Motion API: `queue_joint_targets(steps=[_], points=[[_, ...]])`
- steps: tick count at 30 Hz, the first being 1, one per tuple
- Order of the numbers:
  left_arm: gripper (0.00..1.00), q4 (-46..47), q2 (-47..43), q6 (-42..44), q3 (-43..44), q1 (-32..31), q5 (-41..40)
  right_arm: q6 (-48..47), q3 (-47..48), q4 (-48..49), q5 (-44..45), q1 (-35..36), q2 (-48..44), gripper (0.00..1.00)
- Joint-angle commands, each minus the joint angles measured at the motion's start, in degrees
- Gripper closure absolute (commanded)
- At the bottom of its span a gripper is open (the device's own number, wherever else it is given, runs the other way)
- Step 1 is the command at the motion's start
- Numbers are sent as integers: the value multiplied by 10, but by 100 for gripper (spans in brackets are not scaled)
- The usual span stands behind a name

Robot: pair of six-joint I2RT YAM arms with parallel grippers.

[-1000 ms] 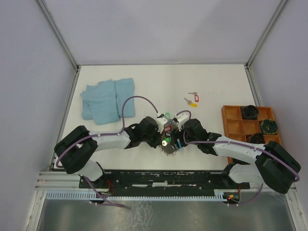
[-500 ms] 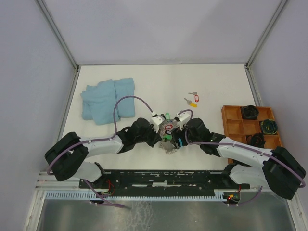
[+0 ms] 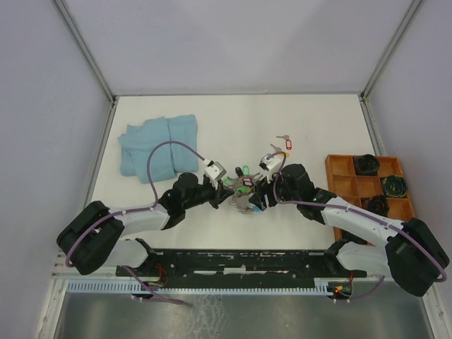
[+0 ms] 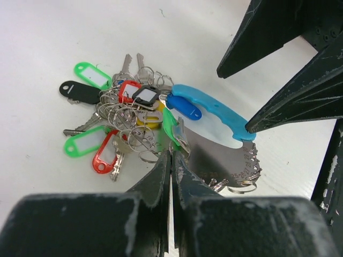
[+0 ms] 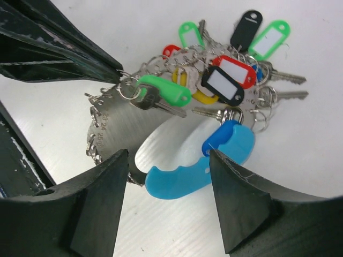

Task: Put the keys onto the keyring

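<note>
At the centre of the white desk [image 3: 318, 120], the left fingers [image 4: 161, 176] press closed beside a green-tagged silver key [image 5: 161, 88]. The right fingers [image 5: 102, 203] spread open astride the blue-handled silver disc keyring [image 5: 182, 179].

The silver keys [image 4: 126, 115] bear green, red, black and yellow tags [image 4: 86, 142]; the keyring handle [image 4: 214, 110] is blue.

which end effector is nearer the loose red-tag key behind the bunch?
Right. The red-tag key lies beyond and right of the right end effector; the left end effector is farther left, across the key bunch.
</note>
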Motion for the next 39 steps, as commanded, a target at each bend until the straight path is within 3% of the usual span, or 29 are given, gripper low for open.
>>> queue_joint_targets(steps=[1, 13, 18, 30, 39], points=[[97, 120, -13, 24, -12, 14, 53, -40, 46, 49, -67, -8, 20, 31], [97, 154, -50, 68, -51, 32, 86, -184, 76, 127, -154, -12, 89, 34], [97, 159, -64, 87, -64, 32, 102, -238, 122, 82, -224, -13, 120, 33], [97, 160, -67, 100, -68, 32, 113, -292, 186, -10, -294, -13, 192, 34], [97, 165, -70, 104, -74, 32, 121, -308, 203, -59, -317, -15, 215, 55]])
